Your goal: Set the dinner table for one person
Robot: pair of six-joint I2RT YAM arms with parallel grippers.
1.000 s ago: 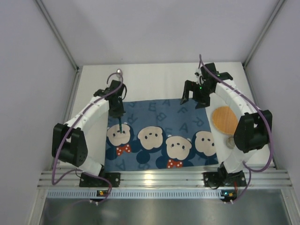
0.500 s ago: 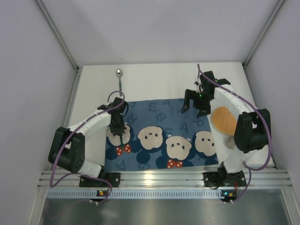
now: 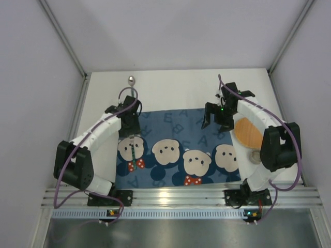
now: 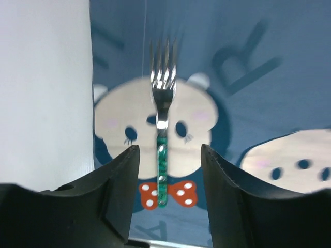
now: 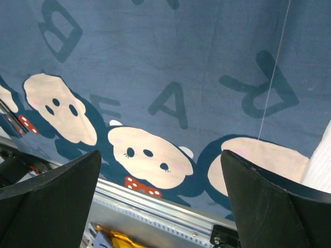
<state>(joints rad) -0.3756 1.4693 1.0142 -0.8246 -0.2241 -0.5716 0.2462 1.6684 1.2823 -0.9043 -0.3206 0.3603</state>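
Note:
A fork (image 3: 134, 151) with a green handle lies flat on the left side of the blue mouse-face placemat (image 3: 176, 124), which is on the white dinner table (image 3: 170, 88). My left gripper (image 3: 128, 124) is open just behind the fork. In the left wrist view the fork (image 4: 163, 129) lies between the spread jaws of the left gripper (image 4: 168, 155), untouched, tines pointing away. My right gripper (image 3: 217, 114) is open and empty above the mat's back right part. The right wrist view shows its spread jaws (image 5: 160, 160) over the mat (image 5: 170, 62).
A spoon (image 3: 132, 85) lies on the white table behind the mat's left corner. An orange plate (image 3: 247, 132) sits right of the mat, with a small round object (image 3: 254, 155) in front of it. The ribbed aluminium rail (image 3: 181, 196) runs along the near edge.
My left gripper lowered the fork onto the mat, let go of it and drew back toward the far side. My right gripper shifted only slightly.

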